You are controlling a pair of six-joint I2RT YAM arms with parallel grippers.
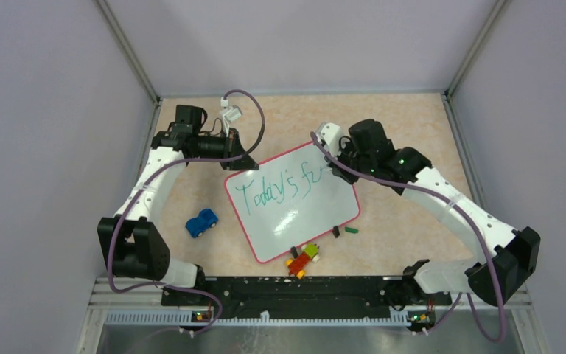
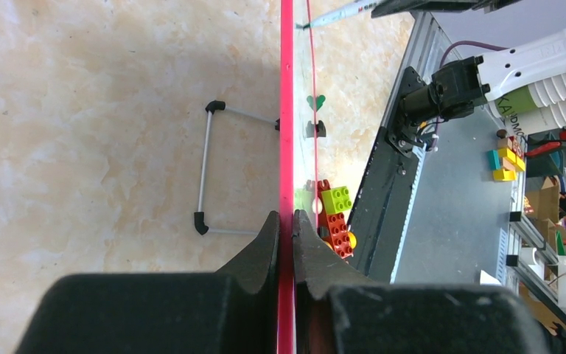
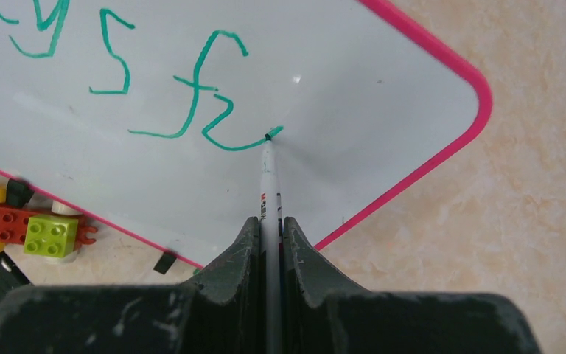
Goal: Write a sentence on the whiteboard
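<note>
The whiteboard [image 1: 304, 215], white with a pink-red rim, lies tilted on the tabletop. Green-teal lettering [image 1: 280, 190] on it reads "Today's f" plus one unfinished letter. My left gripper [image 1: 237, 164] is shut on the board's far-left corner; in the left wrist view the rim [image 2: 287, 110] runs edge-on between the jaws of that gripper [image 2: 287, 217]. My right gripper [image 3: 270, 225] is shut on a white marker [image 3: 269, 177]. The marker's tip rests on the board [image 3: 354, 81] at the end of the last green stroke [image 3: 225, 136].
A blue toy car [image 1: 202, 222] sits left of the board. A red, yellow and green brick vehicle [image 1: 304, 259] lies at the board's near edge, with a small black piece [image 1: 335, 231] and a green piece [image 1: 351, 230] nearby. A wire stand [image 2: 206, 169] shows behind the board. Grey walls enclose the table.
</note>
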